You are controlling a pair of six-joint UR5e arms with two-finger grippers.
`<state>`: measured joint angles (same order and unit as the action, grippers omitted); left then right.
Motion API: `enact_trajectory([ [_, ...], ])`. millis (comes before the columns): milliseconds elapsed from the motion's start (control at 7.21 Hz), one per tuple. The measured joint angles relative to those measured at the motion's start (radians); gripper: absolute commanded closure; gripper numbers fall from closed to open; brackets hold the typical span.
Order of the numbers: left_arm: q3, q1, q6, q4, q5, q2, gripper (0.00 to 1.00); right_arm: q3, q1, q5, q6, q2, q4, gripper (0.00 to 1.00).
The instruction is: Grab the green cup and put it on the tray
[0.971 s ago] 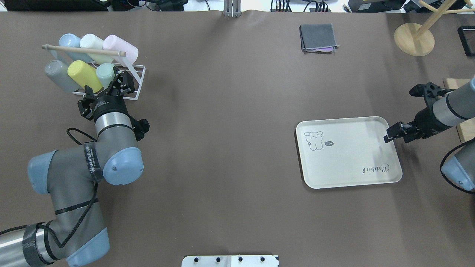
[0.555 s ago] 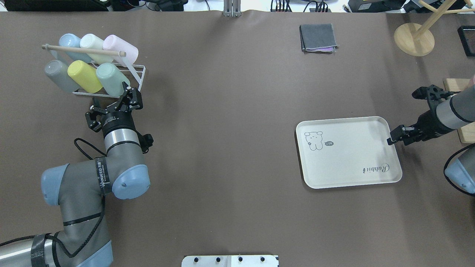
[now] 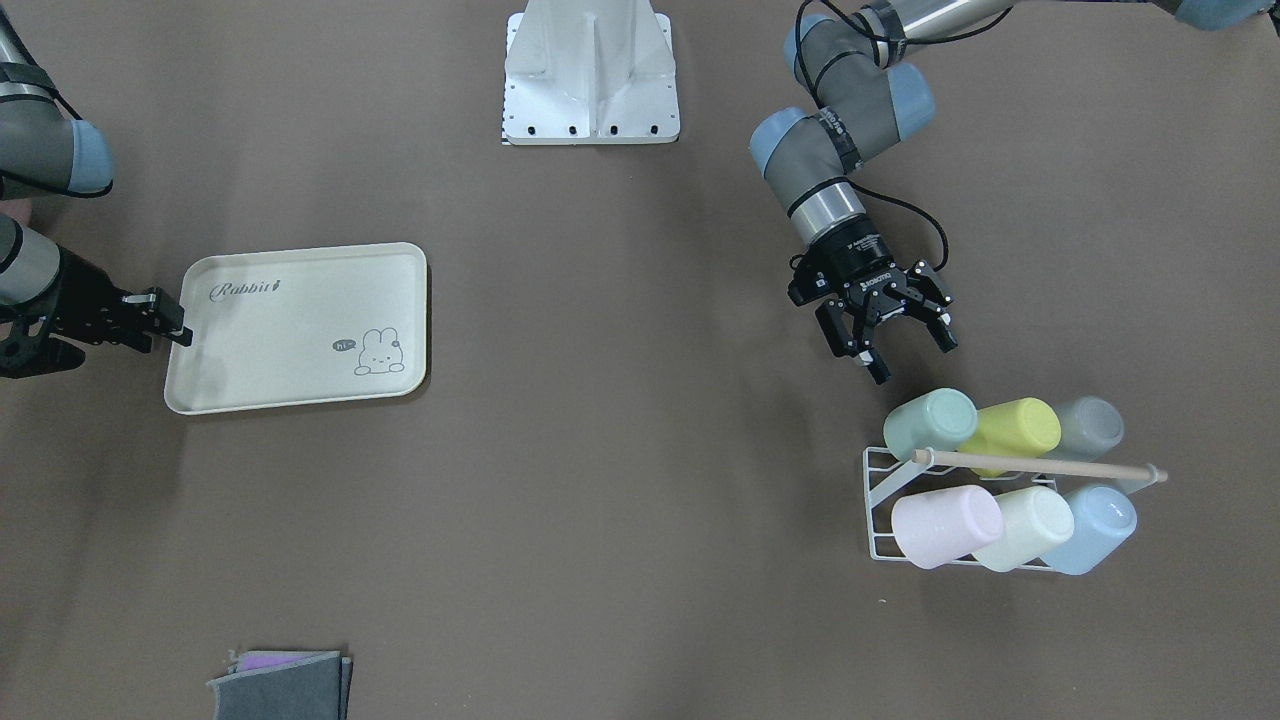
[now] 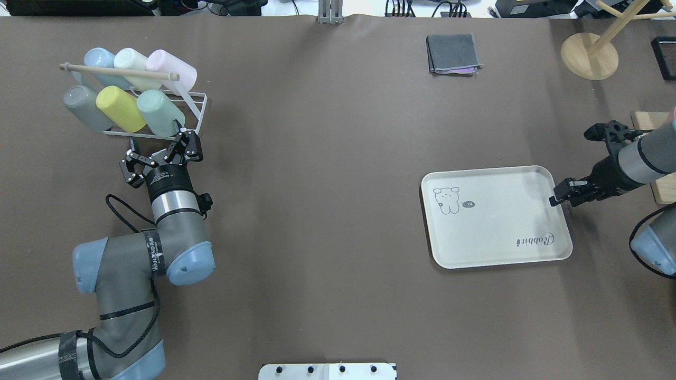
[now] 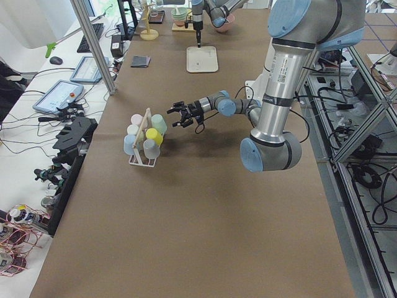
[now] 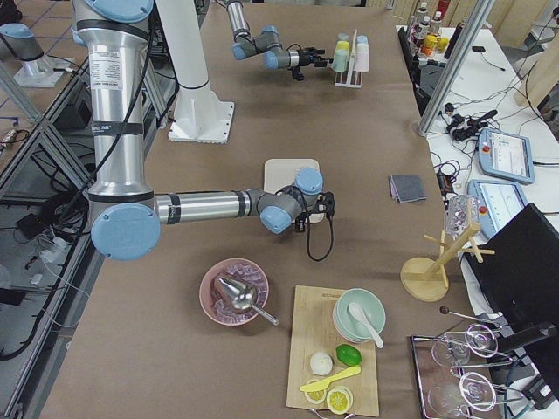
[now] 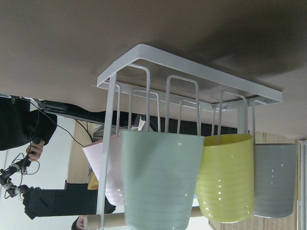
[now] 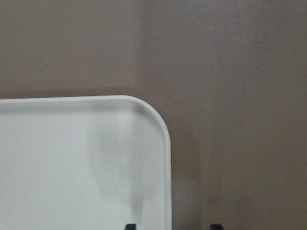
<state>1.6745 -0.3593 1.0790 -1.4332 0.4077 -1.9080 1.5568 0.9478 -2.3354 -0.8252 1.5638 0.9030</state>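
The green cup [image 4: 158, 112] lies in the front row of a white wire rack [image 4: 199, 103], at its right end, next to a yellow-green cup [image 4: 120, 108]. It fills part of the left wrist view [image 7: 160, 179] and shows in the front view [image 3: 930, 422]. My left gripper [image 4: 157, 140] [image 3: 903, 357] is open and empty, just short of the rack and apart from the cup. The cream tray [image 4: 496, 232] lies far right [image 3: 290, 320]. My right gripper [image 4: 553, 199] hovers at the tray's corner [image 8: 72, 163], its fingertips [image 8: 130, 225] apart and holding nothing.
The rack also holds grey [image 4: 84, 108], pink [image 4: 170, 67], cream [image 4: 132, 60] and blue [image 4: 100, 59] cups under a wooden rod [image 4: 119, 72]. A folded grey cloth [image 4: 453, 53] and a wooden stand [image 4: 589, 55] are at the back. A cutting board [image 4: 663, 182] lies by the right arm.
My left gripper has moved down a little, still open. The cup stays in the rack. The right gripper has shifted only slightly at the tray's corner.
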Motion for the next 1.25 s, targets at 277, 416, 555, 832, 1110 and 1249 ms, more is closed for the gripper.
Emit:
enact_trajectory([
  [277, -0.049, 0.000, -0.001, -0.002, -0.010, -0.009, 0.02, -0.009, -0.012, 0.002, 0.000, -0.008, 0.000, 0.49],
  [416, -0.061, 0.000, 0.001, -0.003, -0.019, -0.017, 0.02, -0.010, -0.015, 0.001, 0.000, -0.010, 0.000, 0.55],
  [555, -0.078, 0.000, 0.002, -0.003, -0.032, -0.033, 0.01, -0.010, -0.017, 0.000, -0.001, -0.012, 0.001, 0.61],
  [832, -0.121, -0.002, 0.000, -0.005, -0.078, -0.064, 0.01, -0.011, -0.017, -0.002, -0.003, -0.017, 0.001, 0.65],
  [1110, -0.142, -0.016, -0.001, -0.005, -0.091, -0.069, 0.01, -0.011, -0.017, -0.003, -0.002, -0.018, 0.001, 0.81],
  [1249, -0.151, -0.025, -0.001, -0.005, -0.093, -0.070, 0.02, -0.009, -0.017, -0.003, -0.001, -0.019, 0.000, 1.00],
])
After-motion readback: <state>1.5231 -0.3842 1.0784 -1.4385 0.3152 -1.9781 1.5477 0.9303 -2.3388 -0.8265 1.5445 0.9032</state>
